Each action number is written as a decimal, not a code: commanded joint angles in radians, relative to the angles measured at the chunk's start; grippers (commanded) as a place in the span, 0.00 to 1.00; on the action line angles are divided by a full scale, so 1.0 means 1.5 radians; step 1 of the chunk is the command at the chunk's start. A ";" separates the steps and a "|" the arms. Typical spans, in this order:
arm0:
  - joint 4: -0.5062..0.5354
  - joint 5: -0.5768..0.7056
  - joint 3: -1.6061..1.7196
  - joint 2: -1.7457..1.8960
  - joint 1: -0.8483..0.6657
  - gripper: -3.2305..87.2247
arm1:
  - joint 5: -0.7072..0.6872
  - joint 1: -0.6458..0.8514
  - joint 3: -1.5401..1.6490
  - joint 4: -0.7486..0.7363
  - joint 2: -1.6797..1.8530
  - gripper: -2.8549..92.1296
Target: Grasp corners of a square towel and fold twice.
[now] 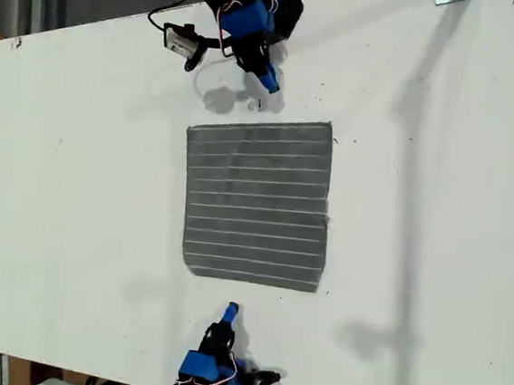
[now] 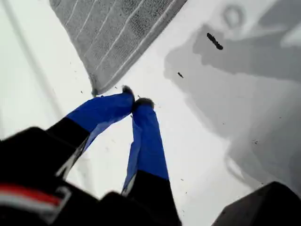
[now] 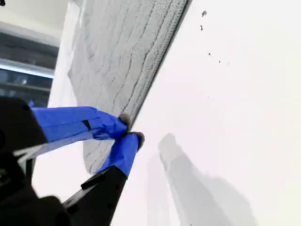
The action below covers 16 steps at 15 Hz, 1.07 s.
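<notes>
In the exterior view, the grey square cloth towel with thin pale stripes [image 1: 256, 202] lies flat and open in the middle of the white tabletop [image 1: 437, 219]. All four of its corners rest on the tabletop. At 12 o'clock of this view one blue gripper [image 1: 268, 80] points down at the towel's far edge and stops just short of it. At 6 o'clock the other blue gripper [image 1: 230, 313] points up at the near edge, also a little apart from the cloth. Both look pinched together with nothing in them. I cannot tell from the wrist views which of these two is which. In the first wrist view, my first gripper [image 2: 134, 100] has its two blue fingers closed tip to tip, and it holds nothing. One pointed towel corner [image 2: 95, 91] sits just beside the tips but does not touch them. A small dark mark [image 2: 214, 41] lies on the tabletop well apart from the cloth. In the second wrist view, my second gripper [image 3: 130, 128] is also clenched, its tips right next to the long edge of the towel [image 3: 117, 56]. It has no cloth between the tips.
</notes>
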 commanded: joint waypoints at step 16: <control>0.000 -0.430 0.004 0.003 0.038 0.23 | -0.172 -0.046 -0.373 -0.214 -0.771 0.41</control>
